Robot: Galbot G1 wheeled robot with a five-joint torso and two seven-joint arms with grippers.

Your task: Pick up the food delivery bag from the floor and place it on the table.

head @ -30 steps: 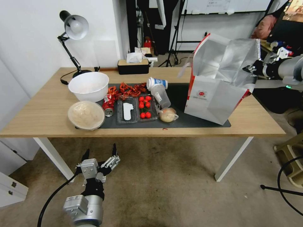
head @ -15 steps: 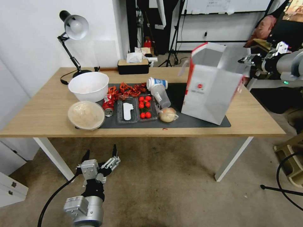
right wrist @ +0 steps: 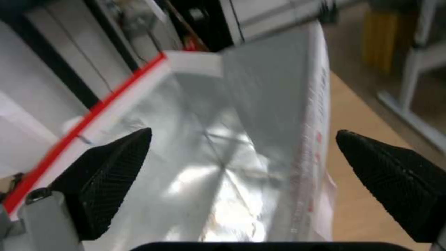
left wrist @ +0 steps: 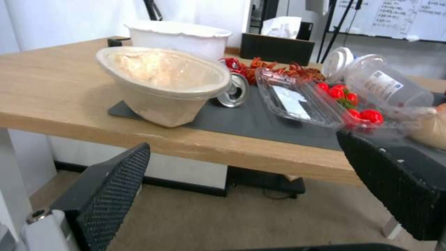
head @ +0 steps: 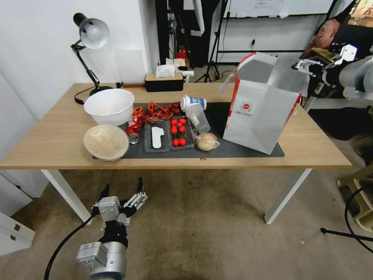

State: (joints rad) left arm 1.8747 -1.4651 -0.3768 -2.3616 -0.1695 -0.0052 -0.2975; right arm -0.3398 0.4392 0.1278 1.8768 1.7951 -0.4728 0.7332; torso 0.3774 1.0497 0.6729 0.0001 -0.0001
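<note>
Bag [head: 261, 112]: stands on my counter [head: 50, 140].
Right gripper [head: 307, 69]: jaws wide, empty; I back off gently.
Left gripper [head: 122, 194]: jaws wide, empty, low.

Right gripper [head: 307, 67] raised at far right, fingers spread — left gripper [head: 122, 192] low, fingers apart.

A white bowl [head: 109, 105], desk lamp [head: 88, 47] and tomato tray [head: 179, 132] sit together.

Lab or studio (whiteboard [head: 272, 6], tripods [head: 215, 46]).
</note>
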